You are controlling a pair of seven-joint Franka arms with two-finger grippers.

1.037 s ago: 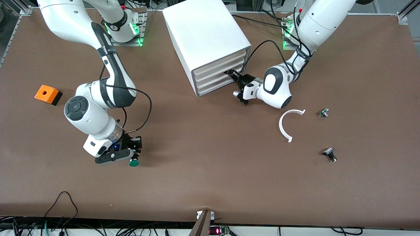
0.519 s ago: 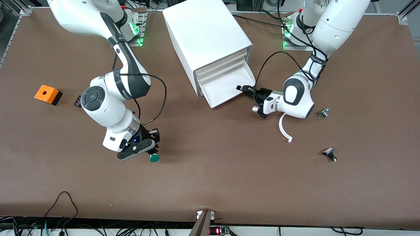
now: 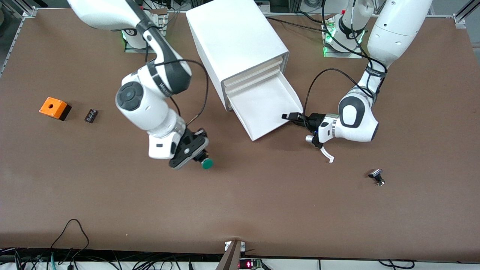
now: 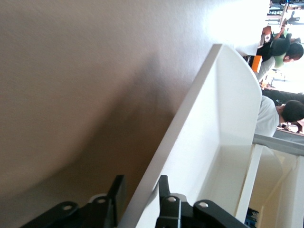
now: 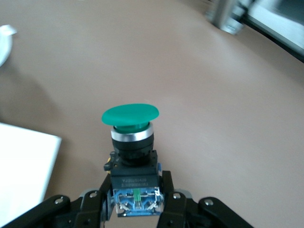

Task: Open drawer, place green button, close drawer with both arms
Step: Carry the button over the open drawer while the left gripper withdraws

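The bottom drawer (image 3: pixel 262 108) of the white cabinet (image 3: pixel 232 37) stands pulled far out, with nothing in its tray. My left gripper (image 3: pixel 288 116) is at the drawer's front corner toward the left arm's end. In the left wrist view its fingers (image 4: pixel 141 179) straddle the drawer's front wall (image 4: pixel 190 133), open, with a gap on the outer side. My right gripper (image 3: pixel 198 157) is shut on the button (image 3: pixel 206 163), above the table on the right arm's side of the drawer. In the right wrist view the green cap (image 5: pixel 130 115) points away, and the fingers (image 5: pixel 136 199) clamp the black and blue body.
An orange box (image 3: pixel 54 108) and a small black part (image 3: pixel 91 115) lie toward the right arm's end. A white curved strip (image 3: pixel 327 153) pokes out under the left wrist. A silver-black small button (image 3: pixel 376 176) lies nearer the front camera.
The left gripper drew the bottom drawer well out and its fingers have loosened on the wall. The right arm carried the button across the table toward the drawer.
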